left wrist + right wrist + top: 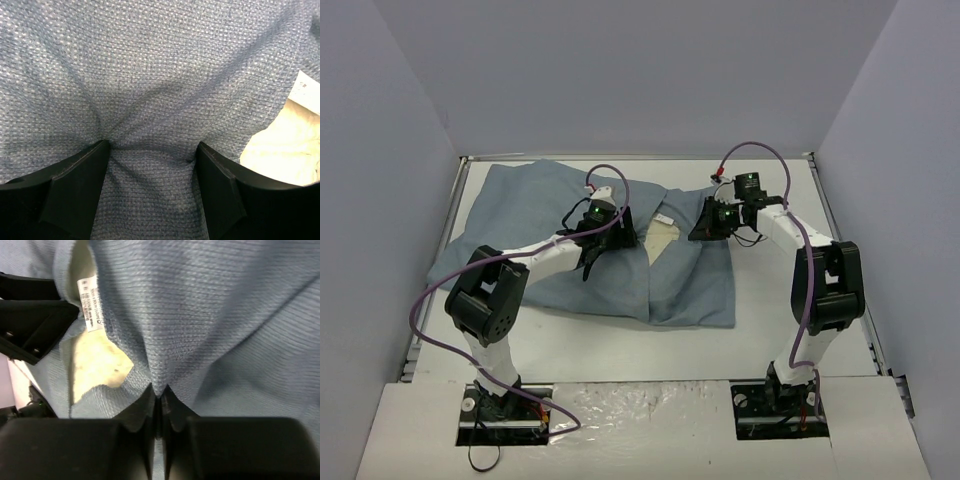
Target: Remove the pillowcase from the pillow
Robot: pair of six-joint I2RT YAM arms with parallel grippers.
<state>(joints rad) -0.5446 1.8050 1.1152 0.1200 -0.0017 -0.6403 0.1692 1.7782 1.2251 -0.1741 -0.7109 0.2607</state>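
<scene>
The blue-grey pillowcase (550, 215) lies spread over the left and middle of the table. Through a slit in it shows the cream pillow (663, 243), also seen in the left wrist view (285, 145) and the right wrist view (95, 360). My left gripper (603, 237) digs down into the cloth just left of the slit. Its jaws stand wide and squeeze a thick puckered bulge of pillowcase (150, 75) between them (150, 149). My right gripper (713, 222) sits right of the slit, shut (161, 392) on a thin pinch of pillowcase (210, 315) that tents up to it.
A white care label (91, 305) hangs at the slit's edge (307, 92). The white table (620, 350) is bare in front of the cloth. Grey walls close in the left, back and right. Purple cables loop over both arms.
</scene>
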